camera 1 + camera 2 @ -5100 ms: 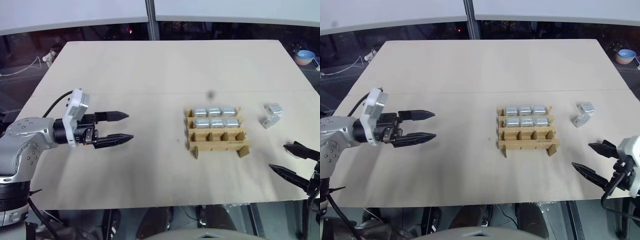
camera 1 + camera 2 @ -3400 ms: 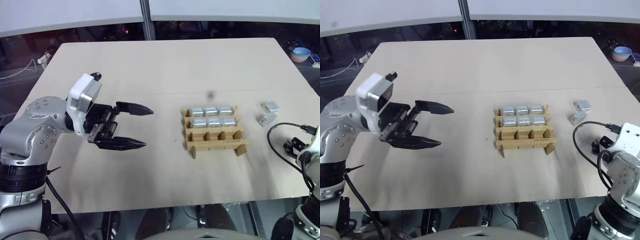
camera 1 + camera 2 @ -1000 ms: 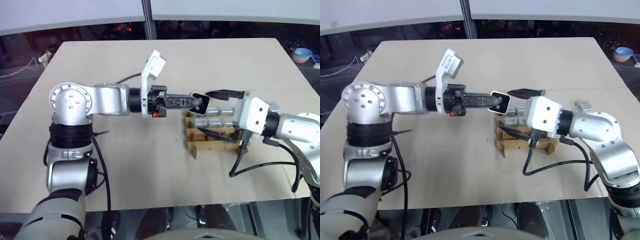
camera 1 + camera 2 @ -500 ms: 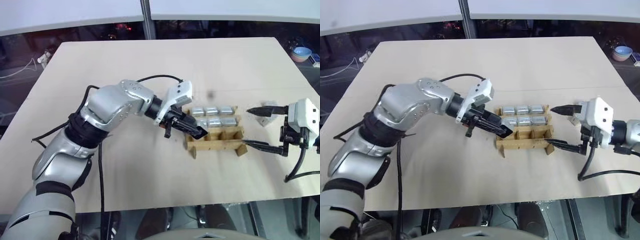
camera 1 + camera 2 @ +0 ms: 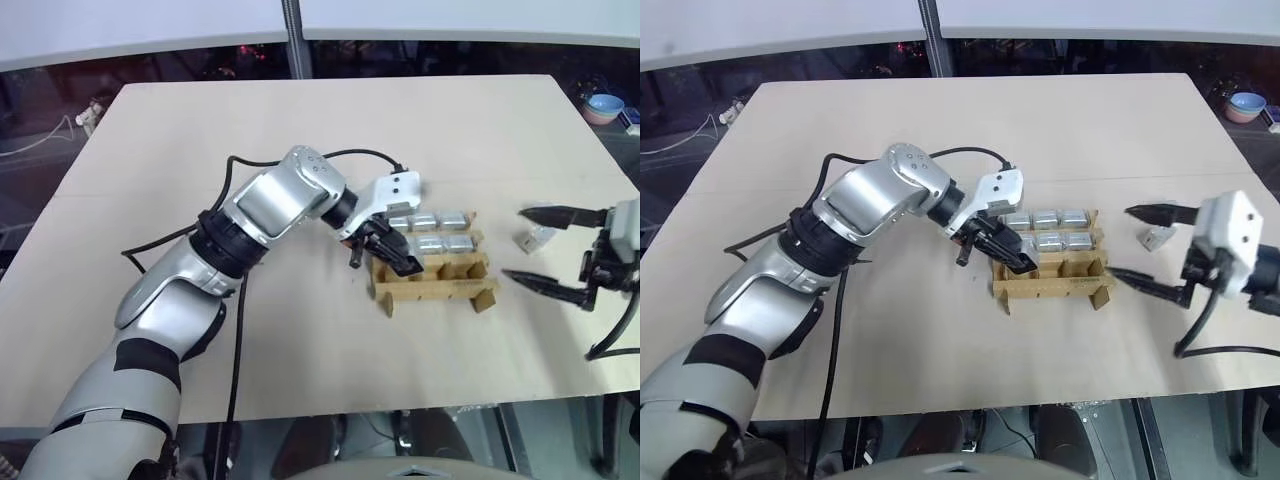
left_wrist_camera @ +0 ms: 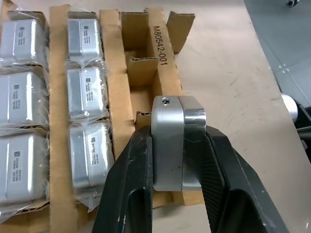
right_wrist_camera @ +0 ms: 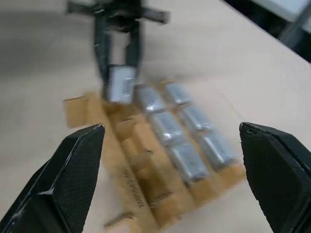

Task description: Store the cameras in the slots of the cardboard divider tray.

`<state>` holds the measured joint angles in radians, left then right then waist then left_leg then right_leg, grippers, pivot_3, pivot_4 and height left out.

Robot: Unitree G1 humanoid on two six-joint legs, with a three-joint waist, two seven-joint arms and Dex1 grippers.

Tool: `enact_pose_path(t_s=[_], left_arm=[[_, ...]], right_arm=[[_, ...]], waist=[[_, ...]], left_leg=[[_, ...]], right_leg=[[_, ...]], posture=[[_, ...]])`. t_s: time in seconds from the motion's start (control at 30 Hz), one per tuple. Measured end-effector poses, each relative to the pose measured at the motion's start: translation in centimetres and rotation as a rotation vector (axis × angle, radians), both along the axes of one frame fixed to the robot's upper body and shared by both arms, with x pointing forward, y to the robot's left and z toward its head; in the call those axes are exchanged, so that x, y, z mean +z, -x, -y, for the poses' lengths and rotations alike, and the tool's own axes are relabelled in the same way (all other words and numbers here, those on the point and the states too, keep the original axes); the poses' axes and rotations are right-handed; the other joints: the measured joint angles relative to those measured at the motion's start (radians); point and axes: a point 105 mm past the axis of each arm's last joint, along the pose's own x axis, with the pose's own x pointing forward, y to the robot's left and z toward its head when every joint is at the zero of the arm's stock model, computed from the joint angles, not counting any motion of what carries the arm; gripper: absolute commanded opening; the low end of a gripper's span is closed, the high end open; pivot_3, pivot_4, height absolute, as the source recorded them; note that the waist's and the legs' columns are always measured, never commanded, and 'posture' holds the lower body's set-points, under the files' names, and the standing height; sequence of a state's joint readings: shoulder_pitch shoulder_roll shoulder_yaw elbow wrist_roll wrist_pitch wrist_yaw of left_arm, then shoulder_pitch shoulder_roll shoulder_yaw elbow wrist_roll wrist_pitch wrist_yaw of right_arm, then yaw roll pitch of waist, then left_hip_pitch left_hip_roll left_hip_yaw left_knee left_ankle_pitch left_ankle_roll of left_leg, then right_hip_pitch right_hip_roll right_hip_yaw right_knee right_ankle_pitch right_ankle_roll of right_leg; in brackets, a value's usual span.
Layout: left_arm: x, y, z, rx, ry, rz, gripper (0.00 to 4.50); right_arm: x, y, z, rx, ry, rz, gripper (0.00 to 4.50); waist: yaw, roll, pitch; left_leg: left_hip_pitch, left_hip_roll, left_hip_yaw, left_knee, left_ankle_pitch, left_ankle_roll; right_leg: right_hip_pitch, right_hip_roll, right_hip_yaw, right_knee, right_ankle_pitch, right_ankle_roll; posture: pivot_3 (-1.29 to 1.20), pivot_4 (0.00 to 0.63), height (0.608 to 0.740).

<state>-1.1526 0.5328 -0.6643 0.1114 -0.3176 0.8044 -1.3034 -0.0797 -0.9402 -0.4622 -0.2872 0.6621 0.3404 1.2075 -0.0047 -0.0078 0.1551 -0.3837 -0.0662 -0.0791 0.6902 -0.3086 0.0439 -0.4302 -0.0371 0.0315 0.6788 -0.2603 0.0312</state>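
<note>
Left eye view: on the pale wooden table (image 5: pixel 300 130) stands the cardboard divider tray (image 5: pixel 432 262), its two far rows each filled with three wrapped cameras (image 5: pixel 428 232) and its near row of three slots bare. The left gripper (image 5: pixel 397 258) reaches in from the left and angles down over the tray's near left corner, its black fingers closed on a single camera. Off to the right, the right gripper (image 5: pixel 548 247) hangs above the table beside the tray, its two fingers spread wide with nothing between them; two loose cameras lie on the table behind it. A small blue bowl (image 5: pixel 603 105) sits beyond the table's far right corner. Left wrist view: the held camera (image 6: pixel 178 141) is clamped upright between the two black fingers (image 6: pixel 127 187), silver-grey with a rounded edge and a small screw near its top, and it hovers just above the empty row of the tray (image 6: pixel 115 77), beside the strip printed with a part number. Six bagged cameras (image 6: pixel 82 92) fill the other two rows. Right wrist view: the right arm's own fingers (image 7: pixel 73 170) stand far apart at either side, empty, looking across the tray (image 7: pixel 131 160) toward the left gripper (image 7: pixel 118 58), which holds its camera (image 7: pixel 120 85) over the tray's end slot.
</note>
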Motion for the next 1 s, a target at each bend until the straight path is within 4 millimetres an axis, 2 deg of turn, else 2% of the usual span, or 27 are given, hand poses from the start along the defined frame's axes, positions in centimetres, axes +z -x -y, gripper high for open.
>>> enact_pose_path(t_s=[0.13, 0.33, 0.73, 1.0], left_arm=[[-0.2, -0.3, 0.0, 0.011, -0.010, 0.005, 0.73], [-0.1, -0.6, 0.7, 0.020, -0.005, 0.045, 0.73], [-1.0, -1.1, -0.2, 0.005, -0.107, 0.108, 0.73], [-1.2, -0.8, 0.2, -0.032, -0.133, 0.129, 0.73]], right_arm=[[0.0, 0.4, 0.7, 0.052, -0.005, -0.025, 4.41], [0.6, 0.6, 0.6, 0.118, 0.007, -0.003, 4.41], [-0.3, 0.9, 0.9, 0.111, 0.021, -0.012, 4.41], [-0.5, 1.0, 0.9, 0.108, 0.027, 0.005, 4.41]], waist=[[0.000, 0.000, 0.000], [0.000, 0.000, 0.000], [0.001, 0.000, 0.000], [0.001, 0.000, 0.000]], left_leg=[[0.000, 0.000, 0.000, 0.000, 0.000, 0.000], [0.000, 0.000, 0.000, 0.000, 0.000, 0.000], [0.000, 0.000, 0.000, 0.001, 0.000, 0.000], [0.001, 0.000, 0.000, 0.001, 0.000, 0.000]], right_leg=[[0.000, 0.000, 0.000, 0.000, 0.000, 0.000], [0.000, 0.000, 0.000, 0.000, 0.000, 0.000], [0.000, 0.000, 0.000, 0.001, 0.000, 0.000], [0.001, 0.000, 0.000, 0.001, 0.000, 0.000]], posture=[[0.00, 0.150, 0.740], [0.00, 0.150, 0.740], [0.00, 0.150, 0.740], [0.00, 0.150, 0.740]])
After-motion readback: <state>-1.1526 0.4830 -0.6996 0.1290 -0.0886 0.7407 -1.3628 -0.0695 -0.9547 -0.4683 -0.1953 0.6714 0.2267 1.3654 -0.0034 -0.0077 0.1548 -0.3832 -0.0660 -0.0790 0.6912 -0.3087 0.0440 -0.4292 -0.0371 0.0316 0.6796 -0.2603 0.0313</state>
